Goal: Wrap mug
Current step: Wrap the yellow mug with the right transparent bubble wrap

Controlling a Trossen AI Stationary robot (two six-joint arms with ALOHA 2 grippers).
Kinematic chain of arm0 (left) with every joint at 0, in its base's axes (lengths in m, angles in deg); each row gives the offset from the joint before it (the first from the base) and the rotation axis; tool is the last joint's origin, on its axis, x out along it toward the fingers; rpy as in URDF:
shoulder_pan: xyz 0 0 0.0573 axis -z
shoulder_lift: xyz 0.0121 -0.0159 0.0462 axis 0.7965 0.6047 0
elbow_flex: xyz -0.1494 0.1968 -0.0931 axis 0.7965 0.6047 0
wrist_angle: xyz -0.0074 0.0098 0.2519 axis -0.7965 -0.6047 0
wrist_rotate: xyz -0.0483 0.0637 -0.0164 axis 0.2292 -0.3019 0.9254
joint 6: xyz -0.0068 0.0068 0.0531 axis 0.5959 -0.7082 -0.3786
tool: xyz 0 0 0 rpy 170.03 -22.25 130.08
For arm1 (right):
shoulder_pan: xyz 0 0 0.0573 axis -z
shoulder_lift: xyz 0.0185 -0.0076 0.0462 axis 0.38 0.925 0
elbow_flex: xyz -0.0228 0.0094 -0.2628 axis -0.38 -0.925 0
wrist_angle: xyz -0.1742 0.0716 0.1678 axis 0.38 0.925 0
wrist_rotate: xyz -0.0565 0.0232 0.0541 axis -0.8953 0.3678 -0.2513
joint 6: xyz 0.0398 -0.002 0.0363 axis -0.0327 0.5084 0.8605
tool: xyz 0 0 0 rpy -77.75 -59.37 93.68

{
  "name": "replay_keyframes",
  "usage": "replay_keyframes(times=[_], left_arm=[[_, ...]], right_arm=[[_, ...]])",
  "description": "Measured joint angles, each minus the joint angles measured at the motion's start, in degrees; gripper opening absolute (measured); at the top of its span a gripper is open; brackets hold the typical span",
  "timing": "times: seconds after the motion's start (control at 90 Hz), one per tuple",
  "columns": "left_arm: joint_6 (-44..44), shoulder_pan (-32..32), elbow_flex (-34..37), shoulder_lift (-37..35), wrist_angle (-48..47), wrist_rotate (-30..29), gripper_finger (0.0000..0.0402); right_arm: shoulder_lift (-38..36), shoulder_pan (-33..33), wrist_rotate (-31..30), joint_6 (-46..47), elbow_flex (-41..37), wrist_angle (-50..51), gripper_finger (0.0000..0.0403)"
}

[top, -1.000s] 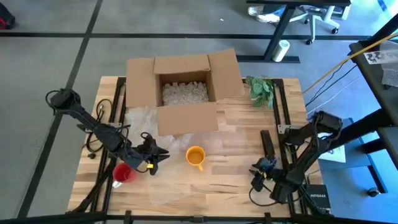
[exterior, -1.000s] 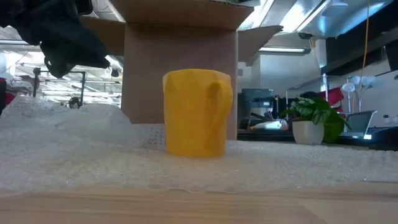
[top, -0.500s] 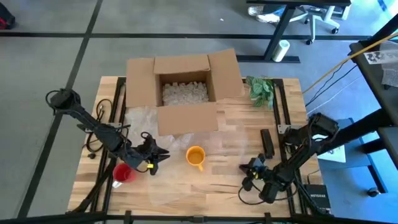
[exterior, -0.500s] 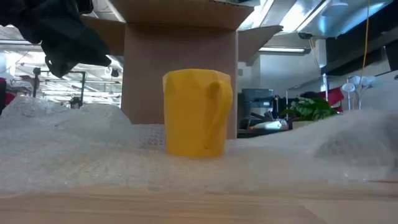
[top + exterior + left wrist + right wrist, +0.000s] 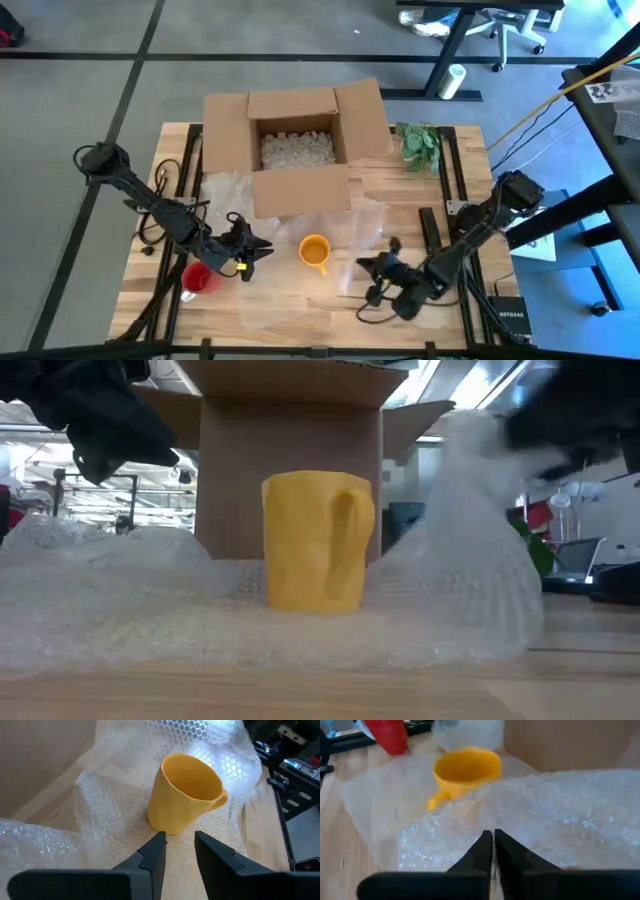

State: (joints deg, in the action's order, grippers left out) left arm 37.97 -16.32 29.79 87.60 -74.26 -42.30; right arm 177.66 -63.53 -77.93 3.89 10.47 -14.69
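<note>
A yellow mug [image 5: 314,252] stands upright on a sheet of clear bubble wrap [image 5: 300,215], its handle toward the table's near edge. My left gripper [image 5: 175,847] hovers open just left of the mug [image 5: 187,792], above the wrap, with nothing between its fingers. My right gripper [image 5: 375,268] is to the right of the mug, shut on the wrap's right part, which rises as a steep flap [image 5: 470,550] beside the mug [image 5: 318,540]. My right gripper pinches the bubble wrap near its right edge [image 5: 506,822] between its two shut fingers, coming from the table's right side. That part is lifted off the table and arches toward the mug [image 5: 465,770]. The rest of the sheet lies flat under the mug.
An open cardboard box [image 5: 295,140] with packing filler stands behind the mug. A red cup [image 5: 197,279] sits at the near left, under my left arm. A small potted plant [image 5: 420,143] is at the far right, and a black oblong object [image 5: 427,228] lies right of the wrap.
My right gripper has travelled from the table's right near corner toward the left, to the mug, taking hold of the wrap. The wrap's right part has risen from flat into a tall flap beside the mug; the part under the mug has stayed put.
</note>
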Motion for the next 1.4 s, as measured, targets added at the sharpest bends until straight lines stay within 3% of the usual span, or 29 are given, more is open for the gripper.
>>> replay_keyframes(times=[0.233,0.456,0.556,0.7,0.933,1.167,1.4], left_arm=[[-2.3,0.4,0.0,0.0,1.5,0.5,0.0086],[-2.3,1.7,0.0,0.0,1.5,0.5,0.0086],[-2.5,1.9,0.0,0.0,1.4,0.5,0.0086],[-2.6,1.9,0.0,0.0,1.4,0.5,0.0086],[-2.7,2.0,0.0,0.0,1.6,0.5,0.0086],[-2.4,3.6,0.0,0.0,2.3,0.5,0.0086],[-1.0,5.2,0.0,0.0,2.5,0.5,0.0086]], right_arm=[[0.0,9.9,14.8,-17.1,0.2,-18.4,0.0000],[0.0,16.7,30.3,-16.5,0.3,-20.7,0.0000],[0.1,18.1,33.0,-17.6,2.2,-19.6,0.0000],[1.3,20.0,36.1,-19.0,9.1,-9.0,0.0000],[9.9,23.3,41.3,-20.3,24.6,11.9,0.0000],[17.8,25.5,48.4,-20.9,35.8,25.0,0.0000],[23.7,27.0,52.8,-21.4,43.2,31.6,0.0000]])
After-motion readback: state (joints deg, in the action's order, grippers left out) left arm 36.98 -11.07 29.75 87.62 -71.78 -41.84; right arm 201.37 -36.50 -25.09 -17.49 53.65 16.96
